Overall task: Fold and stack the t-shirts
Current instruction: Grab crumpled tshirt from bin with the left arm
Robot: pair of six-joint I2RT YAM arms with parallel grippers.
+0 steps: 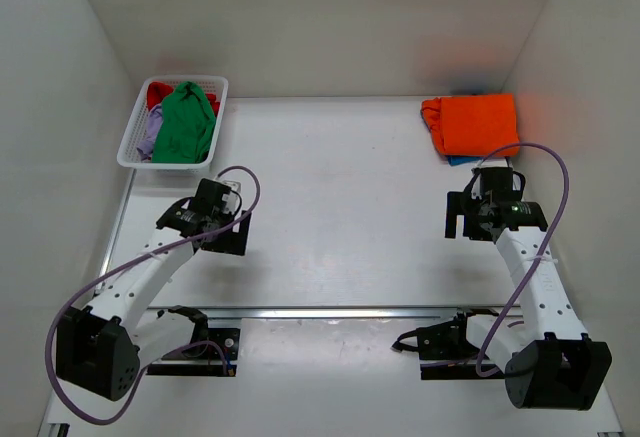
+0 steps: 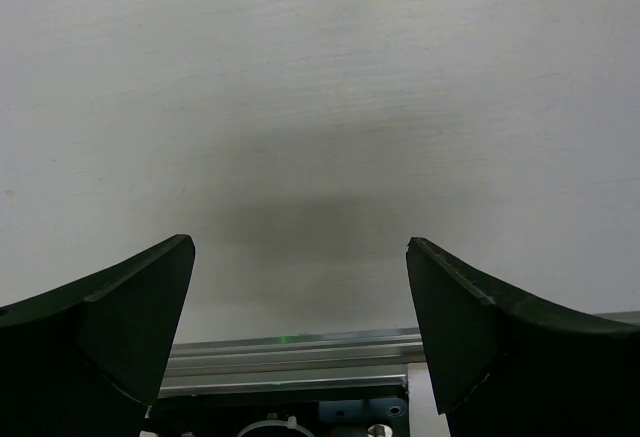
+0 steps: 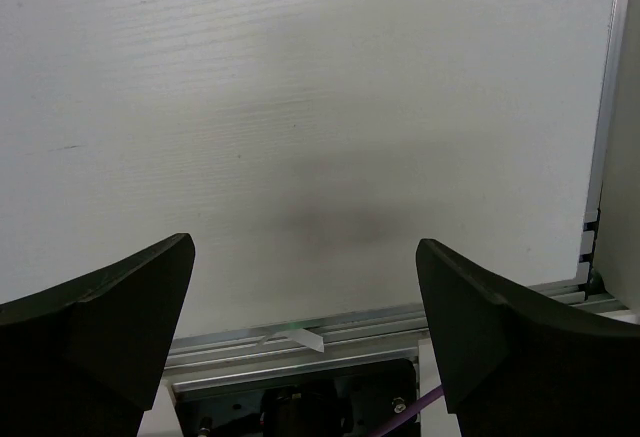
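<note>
A bright green t-shirt (image 1: 185,123) lies crumpled on top of a white mesh basket (image 1: 131,147) at the back left, with red (image 1: 158,91) and lavender (image 1: 149,137) cloth under it. A folded orange t-shirt (image 1: 472,122) lies at the back right on a blue one (image 1: 460,160) whose edge peeks out. My left gripper (image 1: 222,234) hangs over bare table below the basket, open and empty; in its wrist view (image 2: 300,257) only table shows between the jaws. My right gripper (image 1: 480,220) is open and empty just in front of the orange stack; its wrist view (image 3: 305,257) also shows only table.
White walls close in the table on the left, back and right. An aluminium rail (image 1: 330,311) runs across the near edge by the arm bases. Purple cables (image 1: 545,157) loop from both arms.
</note>
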